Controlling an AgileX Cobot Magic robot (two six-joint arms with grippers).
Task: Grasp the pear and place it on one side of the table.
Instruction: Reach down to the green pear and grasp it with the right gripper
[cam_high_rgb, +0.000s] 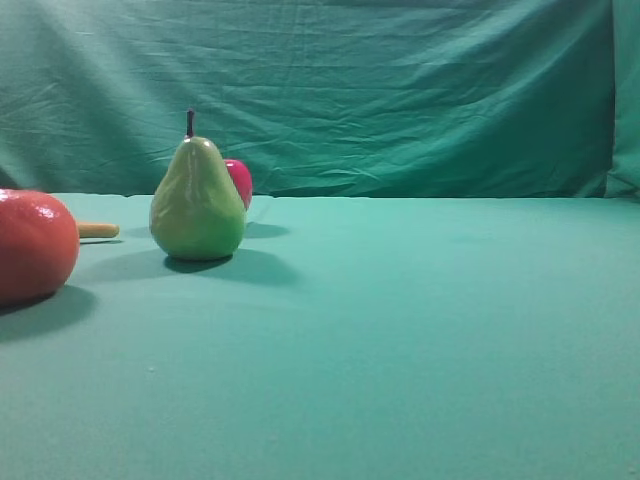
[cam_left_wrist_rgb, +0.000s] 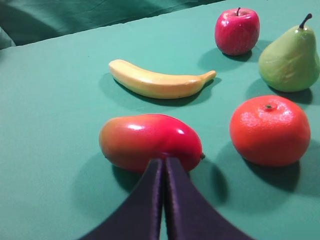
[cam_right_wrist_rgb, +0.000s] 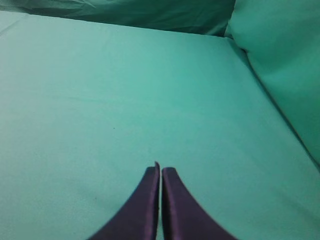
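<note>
Nothing is happening yet: I am seeing both jaws pressed together and empty, while the pear (cam_high_rgb: 198, 203) is standing upright and ungrasped on the counter (cam_high_rgb: 420, 330), just in front of the apple (cam_high_rgb: 240, 180).

Glossy, plastic-looking skins are seen on the pear (cam_high_rgb: 198, 203), apple (cam_left_wrist_rgb: 237, 31), mango (cam_left_wrist_rgb: 150, 141) & banana (cam_left_wrist_rgb: 159, 83); a finely pebbled sheen is shown by the orange fruit (cam_left_wrist_rgb: 270, 130). The bench (cam_high_rgb: 420, 330) is covered w/ smooth matt teal cloth; backdrop curtain (cam_high_rgb: 380, 90) is creased fabric. Pincer fingers (cam_left_wrist_rgb: 150, 210) appear dark, smooth, semi-matt.
</note>
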